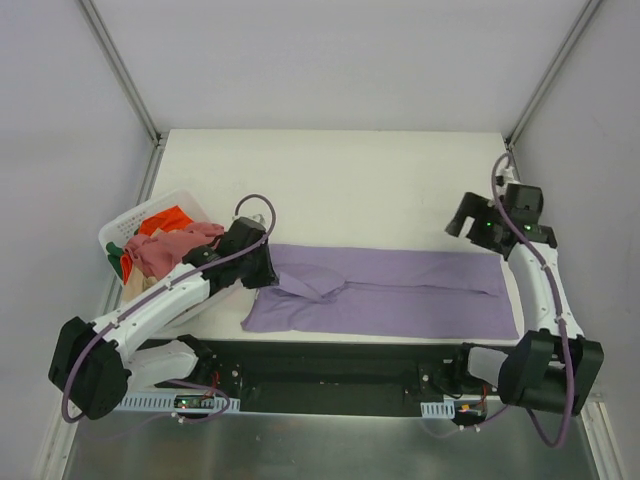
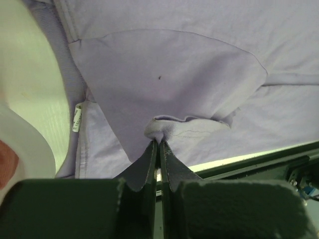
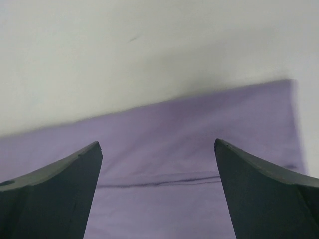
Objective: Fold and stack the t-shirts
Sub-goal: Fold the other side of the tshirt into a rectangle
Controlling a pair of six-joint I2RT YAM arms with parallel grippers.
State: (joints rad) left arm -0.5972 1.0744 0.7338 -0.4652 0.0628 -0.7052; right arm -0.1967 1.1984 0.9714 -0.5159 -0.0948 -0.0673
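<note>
A lavender t-shirt (image 1: 400, 292) lies on the white table as a long, flat band folded lengthwise. My left gripper (image 1: 271, 275) is at its left end. In the left wrist view the left gripper (image 2: 159, 142) is shut on a small pinch of the lavender cloth (image 2: 169, 74), just below a sleeve flap. My right gripper (image 1: 458, 224) hangs above the band's far right end. Seen from the right wrist, the right gripper (image 3: 157, 144) is open with nothing between its fingers, and the lavender t-shirt (image 3: 199, 149) lies below them. A salmon pink t-shirt (image 1: 170, 245) and an orange-red one (image 1: 165, 220) are heaped in the basket.
A white laundry basket (image 1: 120, 232) stands at the table's left edge, beside my left arm; its rim (image 2: 25, 144) shows in the left wrist view. The white table (image 1: 350, 190) stretches beyond the shirt. A dark rail (image 1: 330, 365) runs along the near edge.
</note>
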